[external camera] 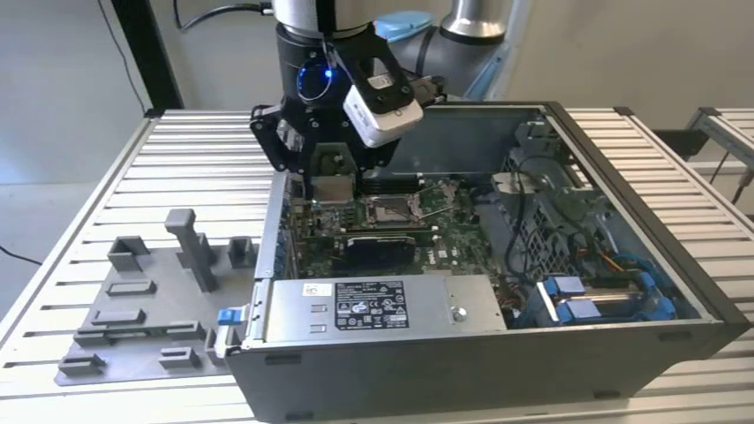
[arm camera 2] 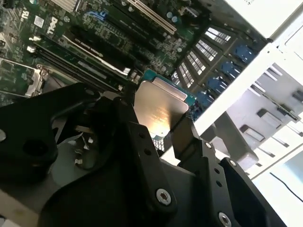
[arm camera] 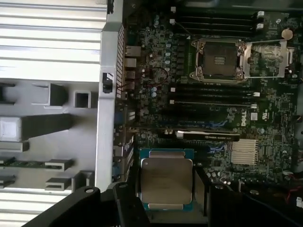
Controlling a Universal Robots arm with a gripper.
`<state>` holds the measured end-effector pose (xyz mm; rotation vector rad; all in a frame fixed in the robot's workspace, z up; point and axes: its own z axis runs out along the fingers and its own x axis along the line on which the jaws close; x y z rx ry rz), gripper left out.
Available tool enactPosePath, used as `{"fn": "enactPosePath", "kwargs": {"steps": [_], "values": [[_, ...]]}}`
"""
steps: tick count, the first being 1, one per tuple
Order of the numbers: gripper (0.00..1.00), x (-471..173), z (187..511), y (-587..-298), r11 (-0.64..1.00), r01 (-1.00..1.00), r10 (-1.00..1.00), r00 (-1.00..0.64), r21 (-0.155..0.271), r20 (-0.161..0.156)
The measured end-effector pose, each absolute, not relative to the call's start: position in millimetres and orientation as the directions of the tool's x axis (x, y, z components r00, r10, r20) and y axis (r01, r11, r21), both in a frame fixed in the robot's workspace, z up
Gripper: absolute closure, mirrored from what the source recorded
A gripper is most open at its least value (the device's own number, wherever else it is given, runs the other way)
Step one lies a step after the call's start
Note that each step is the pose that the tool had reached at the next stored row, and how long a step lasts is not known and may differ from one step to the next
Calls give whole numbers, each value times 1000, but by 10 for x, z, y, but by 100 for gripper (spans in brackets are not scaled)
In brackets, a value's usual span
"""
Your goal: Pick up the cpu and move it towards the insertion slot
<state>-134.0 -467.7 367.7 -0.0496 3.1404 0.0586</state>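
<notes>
gripper (external camera: 331,179) clamps the cpu (arm camera: 166,182) above the open case (external camera: 659,265)

1. work table (external camera: 106,168) of pale ribbed metal slats, spanning the scene in the exterior view.
2. plain light wall (external camera: 59,71) behind the table.
3. dark vertical post (external camera: 151,53) against the wall, with thin black cables (external camera: 194,18) hanging near it.
4. second slatted surface (external camera: 730,124) at the exterior view's right.
</notes>
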Motion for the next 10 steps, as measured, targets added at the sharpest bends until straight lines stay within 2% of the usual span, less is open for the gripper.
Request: {"fn": "enactPosePath", "kwargs": {"steps": [10], "values": [[100,-936,3678,-4677,999,-32,-32,-1000,37,-1]]}}
